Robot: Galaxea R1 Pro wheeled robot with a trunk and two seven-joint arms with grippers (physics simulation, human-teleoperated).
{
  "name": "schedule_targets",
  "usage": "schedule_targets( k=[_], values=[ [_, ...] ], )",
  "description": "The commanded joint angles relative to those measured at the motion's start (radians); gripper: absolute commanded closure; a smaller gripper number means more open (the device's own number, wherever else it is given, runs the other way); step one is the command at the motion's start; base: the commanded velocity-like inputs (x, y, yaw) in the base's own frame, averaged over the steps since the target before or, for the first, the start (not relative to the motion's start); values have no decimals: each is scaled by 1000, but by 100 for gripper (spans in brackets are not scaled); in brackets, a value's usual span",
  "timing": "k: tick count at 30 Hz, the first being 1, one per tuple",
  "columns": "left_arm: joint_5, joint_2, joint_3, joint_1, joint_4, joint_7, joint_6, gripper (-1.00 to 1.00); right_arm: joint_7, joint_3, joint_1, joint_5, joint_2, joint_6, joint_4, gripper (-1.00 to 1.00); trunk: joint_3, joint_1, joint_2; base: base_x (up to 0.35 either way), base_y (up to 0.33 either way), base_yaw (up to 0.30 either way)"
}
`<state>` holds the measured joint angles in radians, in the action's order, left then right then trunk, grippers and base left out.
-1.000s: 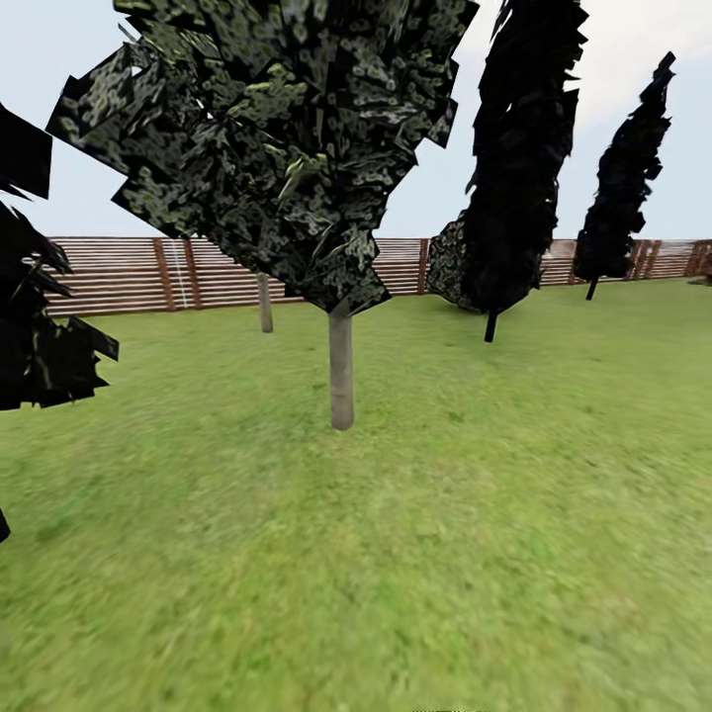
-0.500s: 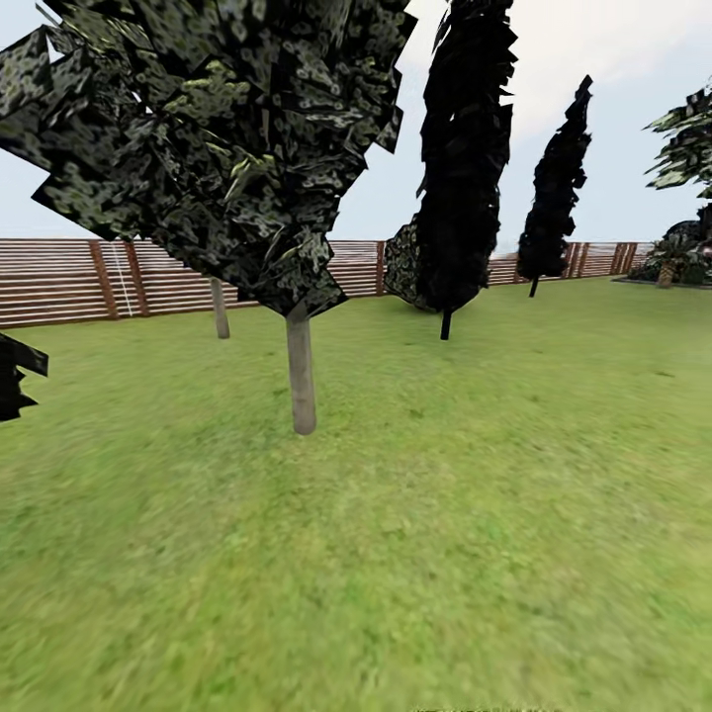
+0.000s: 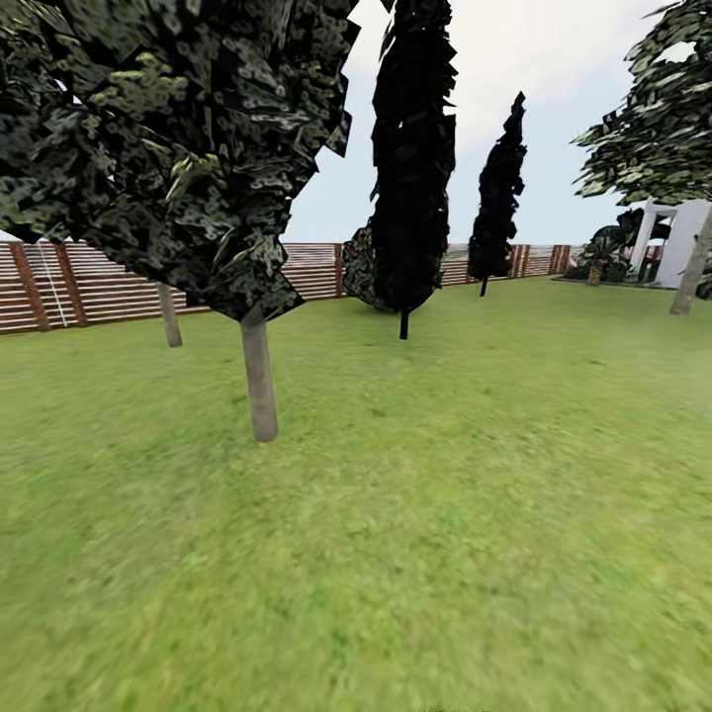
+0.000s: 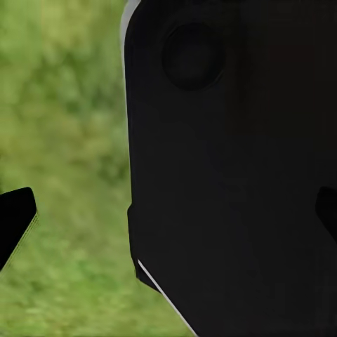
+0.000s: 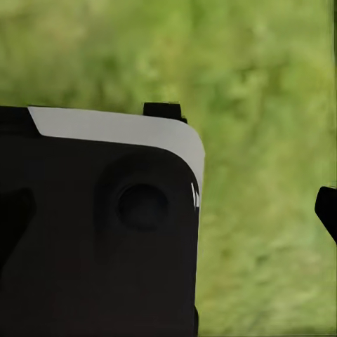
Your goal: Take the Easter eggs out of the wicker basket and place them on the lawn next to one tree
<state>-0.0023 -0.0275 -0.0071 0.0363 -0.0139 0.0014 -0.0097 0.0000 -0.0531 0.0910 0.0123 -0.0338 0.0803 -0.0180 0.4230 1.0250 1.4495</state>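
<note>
The Easter eggs and the wicker basket are out of view. The lawn (image 3: pixel 445 514) spreads wide in front of me in the head view. A tree with a slim pale trunk (image 3: pixel 259 381) and a dark leafy crown stands at the near left. A second pale trunk (image 3: pixel 170 314) rises behind it by the fence. My left gripper (image 4: pixel 168 217) is open, its fingertips (image 4: pixel 15 223) far apart over grass, with a black robot part between them. My right gripper (image 5: pixel 168 214) also stands open, one fingertip (image 5: pixel 327 210) showing over grass.
A brown slat fence (image 3: pixel 59 287) closes the far side. Two black conifers (image 3: pixel 410 168) (image 3: pixel 497 198) stand mid-distance. At the far right are another leafy tree's trunk (image 3: pixel 690 272) and a white house (image 3: pixel 687 237). Open grass lies ahead and to the right.
The camera has swung to the right, so the whole picture has shifted left. The white house and a leafy tree have come into view at the right edge.
</note>
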Motion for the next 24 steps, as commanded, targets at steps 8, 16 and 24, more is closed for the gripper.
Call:
schedule_targets(
  k=[8,16,24],
  values=[
    [0,0,-1,1,-1,0,-1,-100,0,-6,1,0,0,4,-2,-100,-3,0,0,0,0,-285],
    [-1,0,-2,1,-1,0,-2,-100,0,-5,1,-1,0,3,-2,-100,-7,0,0,0,0,-285],
    [0,0,-2,1,-1,0,-2,-100,0,-5,1,0,0,3,-2,-100,-12,0,0,0,0,-285]
  ],
)
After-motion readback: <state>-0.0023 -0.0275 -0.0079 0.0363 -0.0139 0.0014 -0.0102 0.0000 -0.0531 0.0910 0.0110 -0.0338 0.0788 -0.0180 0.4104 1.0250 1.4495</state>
